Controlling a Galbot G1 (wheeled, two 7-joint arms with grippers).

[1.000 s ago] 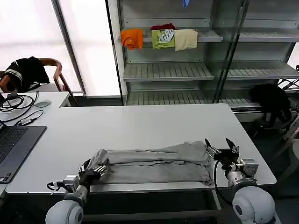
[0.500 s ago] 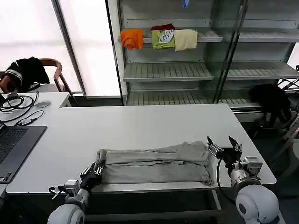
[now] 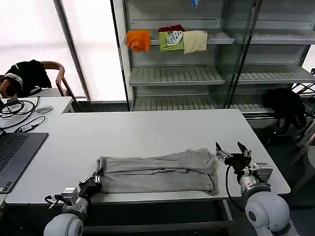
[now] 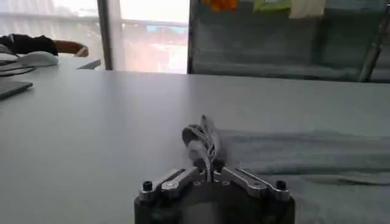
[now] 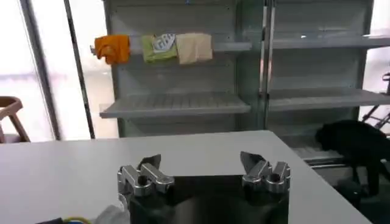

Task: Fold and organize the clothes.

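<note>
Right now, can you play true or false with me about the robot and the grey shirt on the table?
1. The left gripper is pinching a corner of the grey shirt. True.
2. The right gripper is holding the shirt too. False: its jaws are open and empty, just beside the shirt's right end.
3. The shirt lies as a long strip near the front edge of the table. True.
4. The orange, green and cream clothes are on the table. False: they sit on a shelf behind it.
5. A laptop lies at the table's left. True.
</note>
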